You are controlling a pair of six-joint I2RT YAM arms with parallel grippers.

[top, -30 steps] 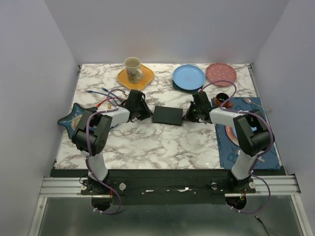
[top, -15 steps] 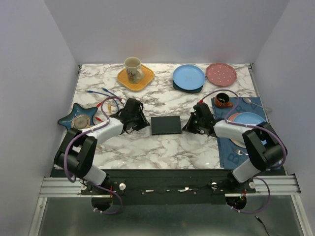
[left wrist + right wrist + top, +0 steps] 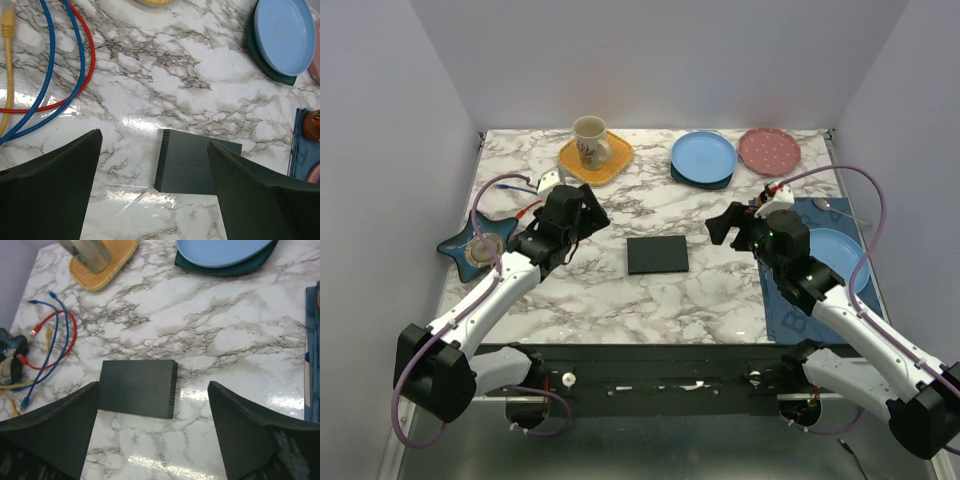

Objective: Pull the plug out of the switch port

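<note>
A: Both arms are up off the table, and look at those pincers: left gripper [image 3: 154, 142] spread wide, right gripper [image 3: 152, 385] spread wide too, nothing between the fingers of either.
B: And the switch box [image 3: 658, 255]?
A: Dead centre of the top view, flat on the marble table [image 3: 620, 300], between the two grippers and apart from both. Its long axis runs left to right across the frame, tipped only slightly.
B: Which way does the switch port face?
A: Can't tell. The wrist views show slotted short ends and the top view a notched near long face, and the far long edge is hidden. No lead runs into the box that I can see. The cables [image 3: 81, 60] lie loose at the left of the frame, well apart from it.
B: So the plug looks out already. How would it all handle?
A: My read: a rigid, light box with a matte shell, likely to skate on that glossy marble, so pin it across the long edges. A plug is small and stiff and its cable limp. Pinch the plug body and pull straight out along the port, never by the cord.
</note>
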